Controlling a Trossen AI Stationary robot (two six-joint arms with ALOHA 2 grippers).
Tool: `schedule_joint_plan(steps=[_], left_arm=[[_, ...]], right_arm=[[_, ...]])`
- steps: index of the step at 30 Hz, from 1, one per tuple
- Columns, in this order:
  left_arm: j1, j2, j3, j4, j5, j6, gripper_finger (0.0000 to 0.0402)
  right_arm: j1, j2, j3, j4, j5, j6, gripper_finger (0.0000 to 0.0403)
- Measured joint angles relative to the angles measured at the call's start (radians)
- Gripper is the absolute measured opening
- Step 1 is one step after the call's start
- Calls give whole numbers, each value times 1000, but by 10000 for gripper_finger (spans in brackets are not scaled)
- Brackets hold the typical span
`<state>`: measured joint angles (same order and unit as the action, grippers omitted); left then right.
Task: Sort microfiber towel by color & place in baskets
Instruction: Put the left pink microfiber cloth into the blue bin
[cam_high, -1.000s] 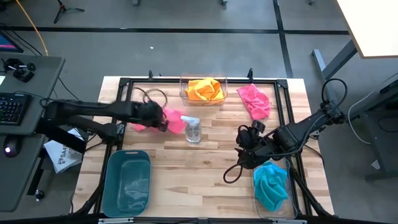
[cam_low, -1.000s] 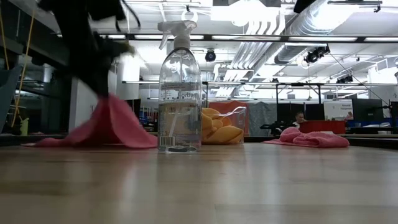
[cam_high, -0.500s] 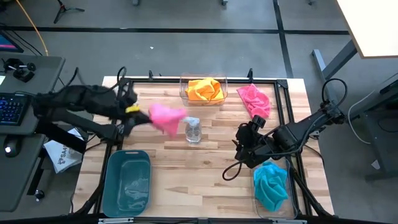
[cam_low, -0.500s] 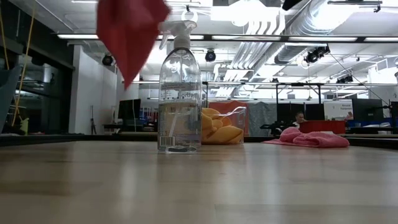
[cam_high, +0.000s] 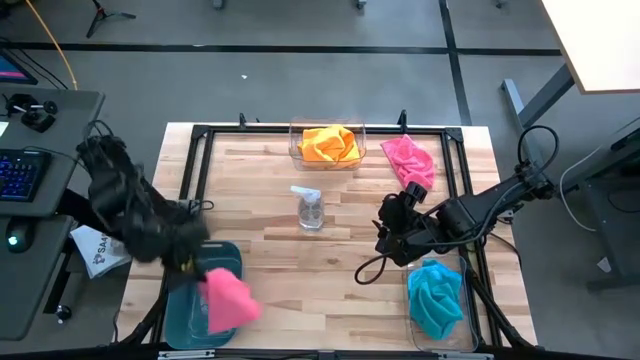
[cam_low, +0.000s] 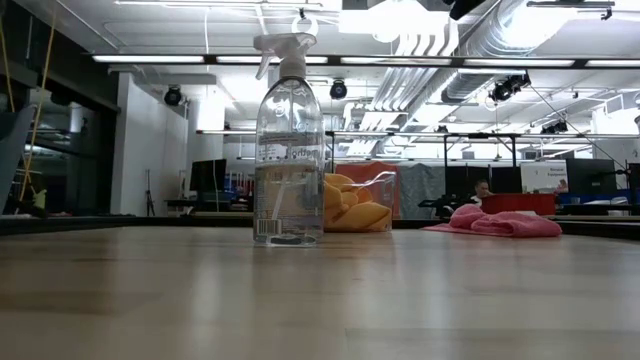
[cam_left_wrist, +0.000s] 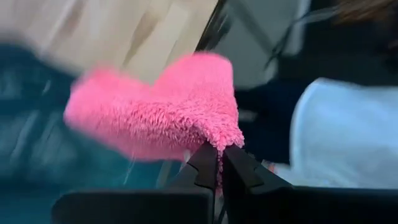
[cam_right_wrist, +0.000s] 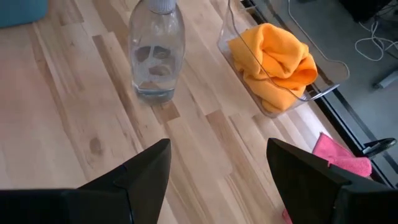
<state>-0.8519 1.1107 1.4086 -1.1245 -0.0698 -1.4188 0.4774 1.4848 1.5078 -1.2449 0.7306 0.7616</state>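
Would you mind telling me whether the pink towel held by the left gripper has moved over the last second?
Yes. In the high view the pink towel, pinched in the left gripper, went from beside the spray bottle to above the teal basket.

left gripper jaws pinched closed, right gripper jaws spread

wooden table, three baskets, spray bottle, pink towel

Fluffy pink towel, deep-pile cloth (really shaggy up close), pinched in the left tool, matt black plastic. Pale wooden desk, smooth planks; glossy clear plastic spray bottle.
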Motion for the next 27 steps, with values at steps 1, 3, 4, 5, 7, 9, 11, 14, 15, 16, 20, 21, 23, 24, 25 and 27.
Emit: schedule_joint_plan(steps=[1,3,4,5,7,9,11,14,15,16,20,21,23,24,25,27], left_arm=[[-31,16,0,-18,11,-42,0],[-91,41,0,-46,14,-114,0],[-119,48,0,-56,14,-151,0],[-144,52,0,-63,14,-187,0],[-187,53,0,-101,13,-260,0],[-218,51,0,-173,12,-337,0],[-236,48,0,-254,16,-393,0],[-244,52,0,-379,113,-437,0],[-244,56,0,-426,159,-446,0],[-244,59,-2,-457,204,-455,0],[-244,45,-46,-453,271,-477,0],[-244,45,-49,-451,271,-477,0],[-237,47,-51,-443,258,-464,0],[-229,51,-51,-437,236,-454,0],[-218,52,-51,-418,200,-436,0],[-197,53,-51,-354,96,-389,0]], right_arm=[[0,0,0,0,0,0,262],[-4,0,0,0,3,0,262],[-7,0,0,0,2,0,262],[-11,0,0,0,2,0,262],[-20,0,0,1,2,-3,262],[-30,0,0,1,2,-3,262],[-40,0,0,1,2,-3,262],[-47,0,0,1,1,-3,262],[-47,0,0,1,1,-3,262],[-47,0,0,1,1,-3,262],[-46,0,0,2,-1,-3,262],[-46,0,0,2,-1,-3,262],[-46,0,0,5,-1,-3,262],[-46,0,0,6,-1,-3,262],[-46,0,0,7,-1,-3,262],[-46,0,0,8,-1,-3,262]])
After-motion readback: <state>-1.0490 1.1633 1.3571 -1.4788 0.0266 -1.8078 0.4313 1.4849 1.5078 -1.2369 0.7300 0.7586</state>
